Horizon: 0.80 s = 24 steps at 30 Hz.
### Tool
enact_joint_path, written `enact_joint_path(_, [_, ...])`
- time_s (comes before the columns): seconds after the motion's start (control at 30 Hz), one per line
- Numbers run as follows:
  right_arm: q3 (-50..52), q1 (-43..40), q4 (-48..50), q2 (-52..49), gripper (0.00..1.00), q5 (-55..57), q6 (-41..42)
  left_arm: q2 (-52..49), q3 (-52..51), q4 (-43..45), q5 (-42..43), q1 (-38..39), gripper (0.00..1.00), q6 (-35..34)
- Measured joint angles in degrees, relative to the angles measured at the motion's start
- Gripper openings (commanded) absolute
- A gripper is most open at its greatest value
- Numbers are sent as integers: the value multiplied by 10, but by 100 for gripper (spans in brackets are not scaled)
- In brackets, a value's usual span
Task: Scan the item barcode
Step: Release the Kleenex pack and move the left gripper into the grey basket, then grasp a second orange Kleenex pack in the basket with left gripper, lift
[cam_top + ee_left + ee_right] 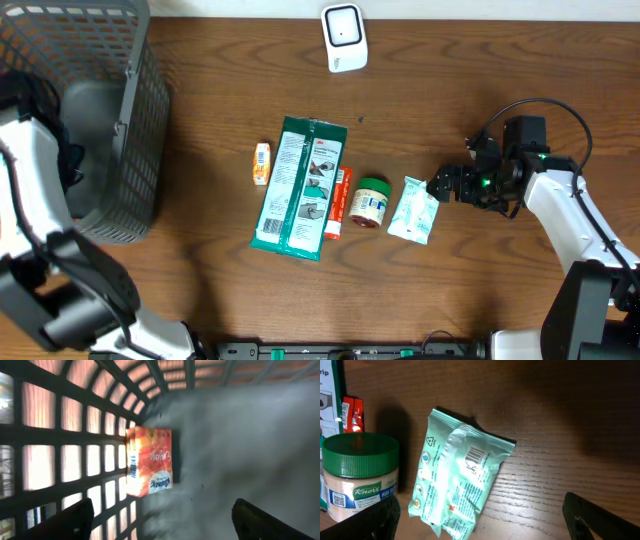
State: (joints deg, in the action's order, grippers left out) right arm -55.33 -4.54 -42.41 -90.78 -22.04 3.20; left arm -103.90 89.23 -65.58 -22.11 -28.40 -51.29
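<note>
Pack binned: left tool [162, 510] apart over orange tissue pack [150, 462] in basket [75, 436]; right tool [480, 502] apart, should next clamp mint pouch [457, 485].

Dark wooden table [480, 90] carrying grey mesh basket [130, 150], white scanner [344, 38], orange packet [262, 163], green package [302, 187], red packet [340, 203], Knorr jar [371, 202], mint-green pouch [415, 209] lying mid-table.

Basket [140, 120] upper left; scanner [344, 38] top centre; green pack [300, 188], jar [371, 202] and pouch [414, 209] mid-frame; right gripper [441, 186] just right of the pouch.
</note>
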Motion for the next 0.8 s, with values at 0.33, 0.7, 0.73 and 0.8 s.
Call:
enact_joint_path(0.33, [0, 0, 0, 0, 99, 0, 0, -33, -7, 15, 4, 0, 81, -27])
enact_joint_path(0.7, [0, 0, 0, 0, 99, 0, 0, -33, -66, 74, 4, -1, 81, -30])
enact_joint_path(0.73, [0, 0, 0, 0, 99, 0, 0, -33, -71, 78, 4, -2, 81, -30])
enact_joint_path(0.8, [0, 0, 0, 0, 99, 0, 0, -33, -74, 83, 4, -4, 80, -30])
